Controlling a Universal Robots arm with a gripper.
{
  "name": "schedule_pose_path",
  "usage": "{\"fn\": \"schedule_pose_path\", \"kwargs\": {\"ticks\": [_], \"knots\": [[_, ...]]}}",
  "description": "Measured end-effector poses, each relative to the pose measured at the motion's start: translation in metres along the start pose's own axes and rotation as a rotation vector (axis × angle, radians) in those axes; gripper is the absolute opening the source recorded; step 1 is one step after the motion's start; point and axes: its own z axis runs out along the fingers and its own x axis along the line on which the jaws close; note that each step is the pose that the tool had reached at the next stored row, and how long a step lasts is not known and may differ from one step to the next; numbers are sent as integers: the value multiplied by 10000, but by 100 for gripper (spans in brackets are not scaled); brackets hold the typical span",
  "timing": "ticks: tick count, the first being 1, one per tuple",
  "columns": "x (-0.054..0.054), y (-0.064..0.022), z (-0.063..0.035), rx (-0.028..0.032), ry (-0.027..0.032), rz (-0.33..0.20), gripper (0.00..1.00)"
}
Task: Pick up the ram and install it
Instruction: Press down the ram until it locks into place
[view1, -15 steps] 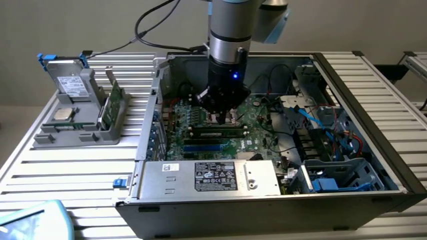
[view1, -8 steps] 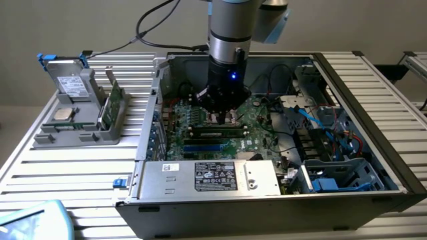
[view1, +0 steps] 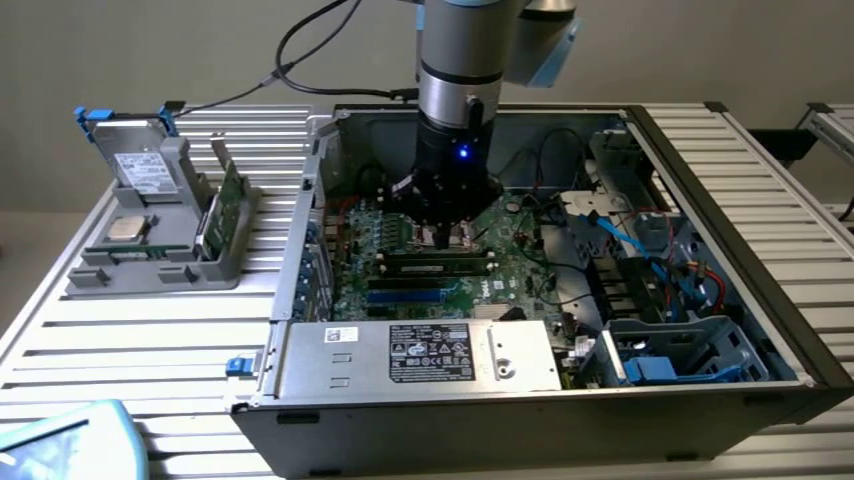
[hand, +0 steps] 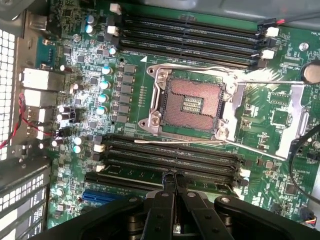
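Reaching down into the open black computer case (view1: 694, 400), the grey robot arm holds its black gripper (view1: 446, 236) low over the green motherboard (view1: 514, 255) in the exterior view. A long green ram stick with dark chips (view1: 435, 266) lies seated in a slot directly below the fingertips, and blue slots (view1: 407, 296) sit just nearer the camera. At the case's near edge is a silver power supply with a black label (view1: 424, 352). On the slatted metal table (view1: 134, 340), toward the exterior view's left, stands a grey plastic parts holder (view1: 154, 250) carrying a grey boxy drive with a white label (view1: 144, 172), a small silver processor chip (view1: 127, 228) and an upright green board (view1: 230, 195).

From the wrist view, the gripper (hand: 172, 176) has its jaws pressed together with nothing between them, their tips over the green ram stick (hand: 145, 176) lying in a black slot. Beyond it sits the open processor socket with its metal frame (hand: 192, 105), with more black memory slots (hand: 187, 37) on its far side.
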Motion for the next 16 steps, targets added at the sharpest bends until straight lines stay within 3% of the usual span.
{"fn": "schedule_pose_path", "kwargs": {"ticks": [7,16], "knots": [[0,-1,2,-1,17,836,11],[6,-48,3,-1,21,936,11]]}}
